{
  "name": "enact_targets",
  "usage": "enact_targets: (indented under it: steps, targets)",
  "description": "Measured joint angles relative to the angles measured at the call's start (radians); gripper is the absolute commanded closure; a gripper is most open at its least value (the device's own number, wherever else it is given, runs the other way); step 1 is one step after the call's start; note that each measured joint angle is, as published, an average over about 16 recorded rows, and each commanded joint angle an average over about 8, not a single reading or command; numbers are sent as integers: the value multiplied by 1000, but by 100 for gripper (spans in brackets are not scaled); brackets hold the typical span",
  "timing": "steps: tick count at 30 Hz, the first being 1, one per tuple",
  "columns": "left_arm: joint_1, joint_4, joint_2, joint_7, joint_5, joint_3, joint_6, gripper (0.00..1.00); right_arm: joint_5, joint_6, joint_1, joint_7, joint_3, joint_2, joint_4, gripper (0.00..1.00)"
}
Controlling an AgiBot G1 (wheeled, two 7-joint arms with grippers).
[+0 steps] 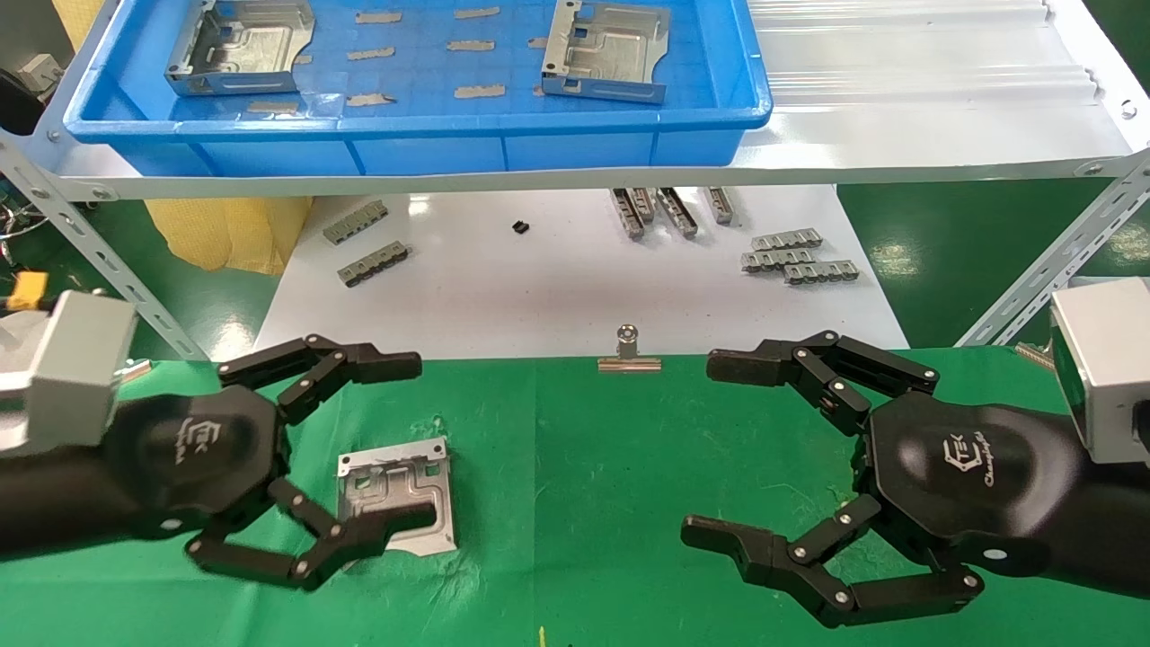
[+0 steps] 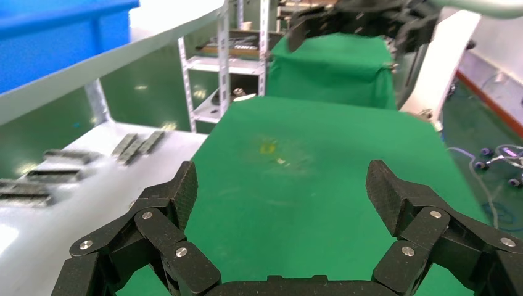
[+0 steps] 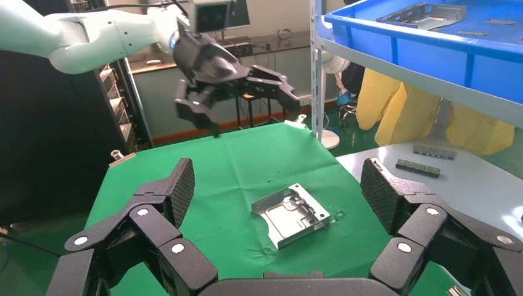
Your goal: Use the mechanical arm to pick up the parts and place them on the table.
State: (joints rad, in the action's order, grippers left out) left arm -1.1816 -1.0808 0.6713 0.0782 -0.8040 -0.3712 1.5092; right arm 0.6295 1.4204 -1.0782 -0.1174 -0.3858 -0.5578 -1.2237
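Note:
One silvery sheet-metal part (image 1: 395, 490) lies flat on the green table (image 1: 584, 467), also in the right wrist view (image 3: 290, 214). Two more parts (image 1: 241, 47) (image 1: 607, 51) lie in the blue tray (image 1: 422, 135) on the white shelf. My left gripper (image 1: 395, 445) is open and empty, hovering above the part on the table, its lower finger crossing in front of it. It shows raised over the cloth in the right wrist view (image 3: 247, 102). My right gripper (image 1: 710, 449) is open and empty over the right half of the table.
Small grey toothed strips (image 1: 798, 255) lie on the white sheet (image 1: 539, 279) beyond the table and in the tray. A silver binder clip (image 1: 628, 352) sits on the table's far edge. White shelf struts (image 1: 1051, 270) slant at both sides.

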Motion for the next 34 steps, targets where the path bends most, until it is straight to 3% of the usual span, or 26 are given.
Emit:
enact_targets:
  steps: [14, 34]
  targets:
    - [116, -220, -65, 113, 81, 99, -14, 0, 0, 0, 0, 0, 0, 0, 0, 0]
    - [114, -214, -64, 112, 78, 97, -15, 0, 0, 0, 0, 0, 0, 0, 0, 0]
